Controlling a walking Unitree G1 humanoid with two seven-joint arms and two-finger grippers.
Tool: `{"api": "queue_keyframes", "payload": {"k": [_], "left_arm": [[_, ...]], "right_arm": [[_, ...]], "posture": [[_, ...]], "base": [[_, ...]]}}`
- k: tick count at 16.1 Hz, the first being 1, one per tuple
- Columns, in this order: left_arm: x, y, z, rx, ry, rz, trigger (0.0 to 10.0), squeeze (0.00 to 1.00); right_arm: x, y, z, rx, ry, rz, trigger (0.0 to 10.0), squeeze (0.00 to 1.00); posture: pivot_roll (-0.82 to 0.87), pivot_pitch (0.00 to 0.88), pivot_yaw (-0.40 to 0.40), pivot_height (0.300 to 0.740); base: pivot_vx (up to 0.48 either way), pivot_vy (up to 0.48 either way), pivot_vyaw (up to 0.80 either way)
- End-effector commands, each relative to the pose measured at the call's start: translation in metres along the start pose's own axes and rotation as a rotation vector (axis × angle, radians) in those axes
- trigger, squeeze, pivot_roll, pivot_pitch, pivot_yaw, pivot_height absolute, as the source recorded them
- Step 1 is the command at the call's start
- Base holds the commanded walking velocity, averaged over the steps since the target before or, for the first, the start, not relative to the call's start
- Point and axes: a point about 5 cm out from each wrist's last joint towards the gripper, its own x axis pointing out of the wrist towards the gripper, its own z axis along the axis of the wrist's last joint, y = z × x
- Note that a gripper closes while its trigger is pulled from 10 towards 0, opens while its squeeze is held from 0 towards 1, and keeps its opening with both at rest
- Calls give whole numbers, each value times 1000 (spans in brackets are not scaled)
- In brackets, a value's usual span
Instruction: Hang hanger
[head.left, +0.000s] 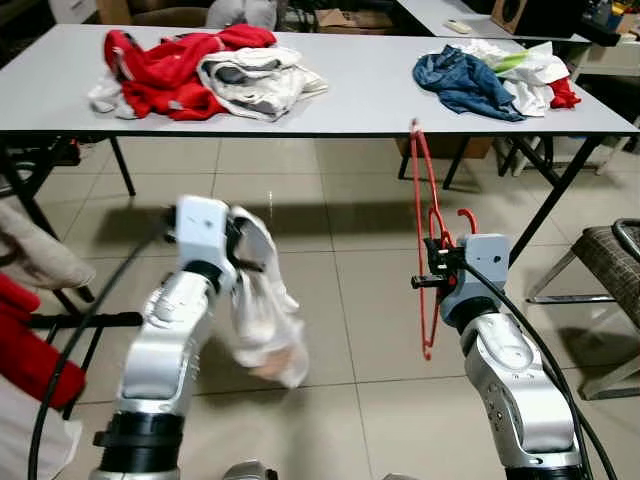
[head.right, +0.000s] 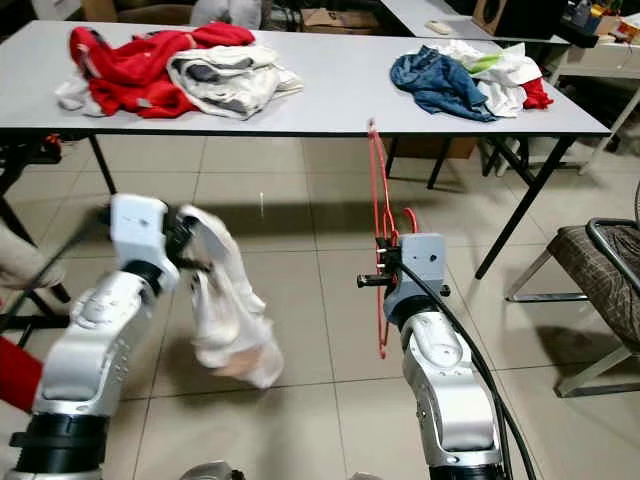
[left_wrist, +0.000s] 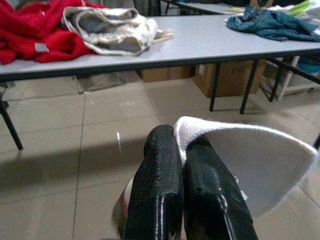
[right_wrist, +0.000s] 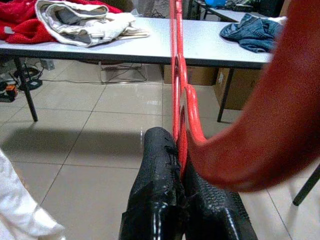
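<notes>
White cloth (head.left: 262, 322) hangs limp from the left gripper (head.left: 243, 243), whose fingers (left_wrist: 177, 190) are pinched together on a fold near its top edge. Held up like this over the tiled floor (head.left: 340, 300), it drapes freely and keeps off the ground; it looks like a garment, though the bunched folds make its kind hard to tell.

Further right, the right gripper (head.left: 432, 268) clamps a red hanger (head.left: 424, 240). Its fingers (right_wrist: 165, 200) are closed on the thin frame, partway up. The hanger stands on edge, one end rising to the table's near edge, the other dropping below the wrist, with its hook (head.left: 466, 216) curling just above the gripper. Holding it mid-frame probably leaves the ends free for threading into the cloth, and the hook free for a rail.

Behind both arms runs a long grey table (head.left: 370, 90). A red and cream clothes pile (head.left: 200, 70) lies toward its left end, and a blue, white and green pile (head.left: 495, 75) toward its right end. At the far right stands a chair (head.left: 610, 270).
</notes>
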Motion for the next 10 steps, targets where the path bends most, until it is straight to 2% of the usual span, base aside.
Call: {"api": "queue_keyframes", "payload": {"k": [1,2,5,10], "left_arm": [[1,-4,11,13,-54,-15,10000,0],[1,-4,13,19,-69,-22,10000,0],[2,-5,19,11,-92,-32,10000,0],[3,-4,19,8,-97,-22,10000,0]], "right_arm": [[3,-3,4,-51,-6,1,10000,0],[3,-3,4,-69,-6,7,10000,0],[5,-6,2,-73,3,-3,10000,0],[5,-9,0,-46,8,-25,10000,0]], "posture": [[44,0,-22,740],[44,0,-23,740],[45,0,-27,740],[46,0,-30,740]], "base": [[0,0,0],[0,0,0],[92,0,729],[318,0,0]]}}
